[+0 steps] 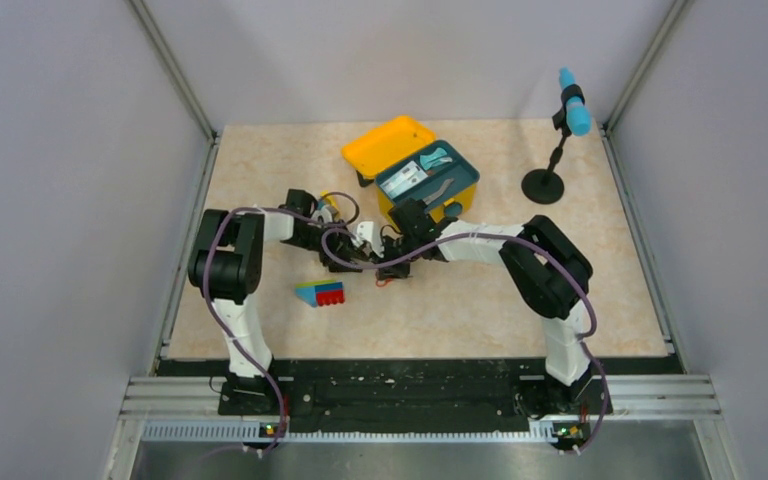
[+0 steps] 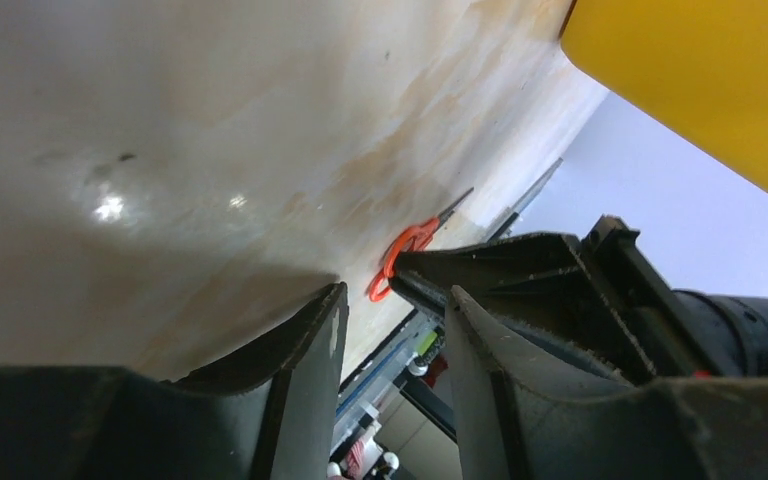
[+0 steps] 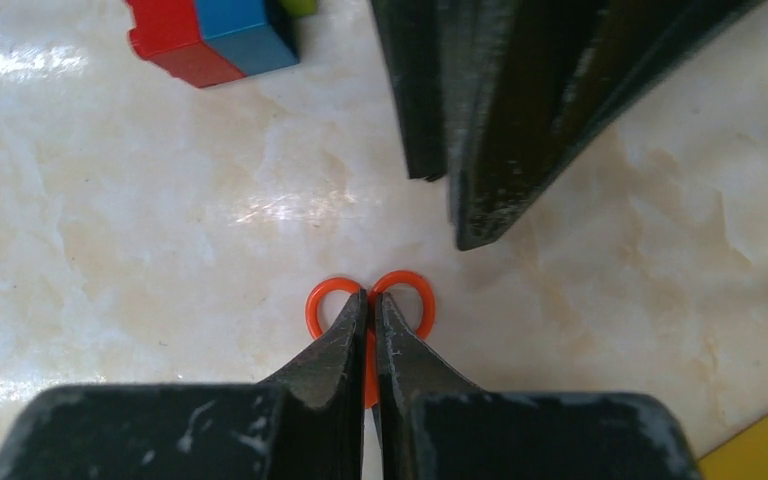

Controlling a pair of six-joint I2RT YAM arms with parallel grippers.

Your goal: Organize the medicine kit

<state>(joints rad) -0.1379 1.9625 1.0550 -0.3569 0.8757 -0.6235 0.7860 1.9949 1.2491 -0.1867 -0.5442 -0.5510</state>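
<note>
The medicine kit is a yellow box standing open at the back of the table, with a dark teal tray of tools in it. Small scissors with orange ring handles lie on the table in front of the kit. My right gripper is shut on the scissors just behind the rings. My left gripper hovers close beside them, open, with nothing between its fingers. Its dark fingers point down just beyond the rings. From the left wrist, the orange handles show under the right gripper's fingers.
A multicoloured toy block lies on the table left of both grippers, also in the right wrist view. A black stand with a blue cylinder stands at the back right. The kit's yellow wall is close to the left gripper.
</note>
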